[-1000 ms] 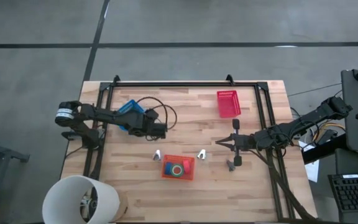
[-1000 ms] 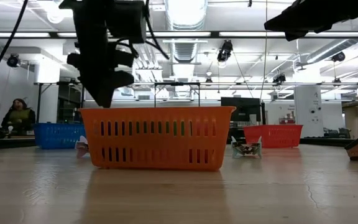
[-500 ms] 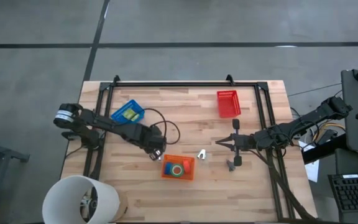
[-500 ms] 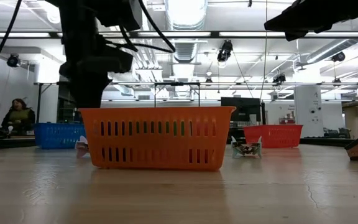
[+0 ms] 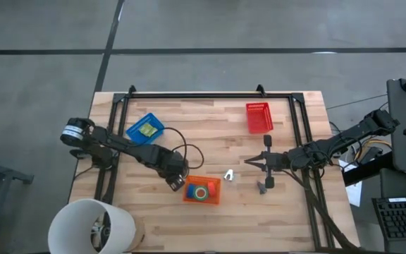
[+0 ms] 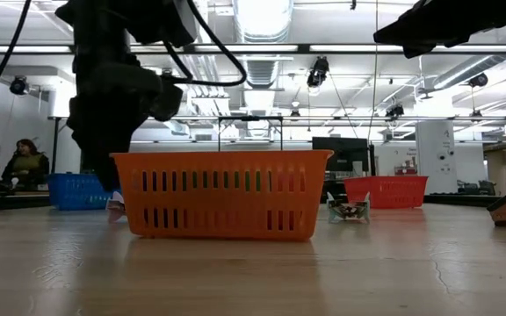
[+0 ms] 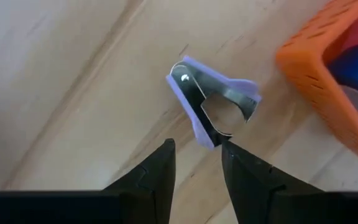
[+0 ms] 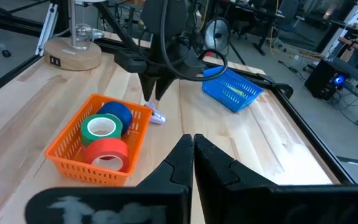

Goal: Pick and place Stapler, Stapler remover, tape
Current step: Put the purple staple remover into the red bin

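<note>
The pale wooden worktop (image 5: 210,134) carries orange, blue and red baskets. The left hand (image 7: 196,144), slightly open and empty, hovers at a lilac staple remover (image 7: 211,99) beside the orange basket (image 5: 202,190). The right hand (image 8: 192,144) is closed, empty; ceiling lights line the room behind.

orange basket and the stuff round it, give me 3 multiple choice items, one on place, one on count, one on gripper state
1. Where is the stapler remover?
A. on the table beside the orange basket
B. inside the red basket
C. in the blue basket

2. How many baskets are on the table?
A. one
B. three
C. five

3. How is the left gripper?
A. shut on a tape roll
B. open just above the remover
C. shut on the remover

Key: 1 A, the left wrist view shows it on bare wood by the basket corner. 2 B, the high view shows orange, blue and red. 3 B, its fingers are apart and empty.
</note>
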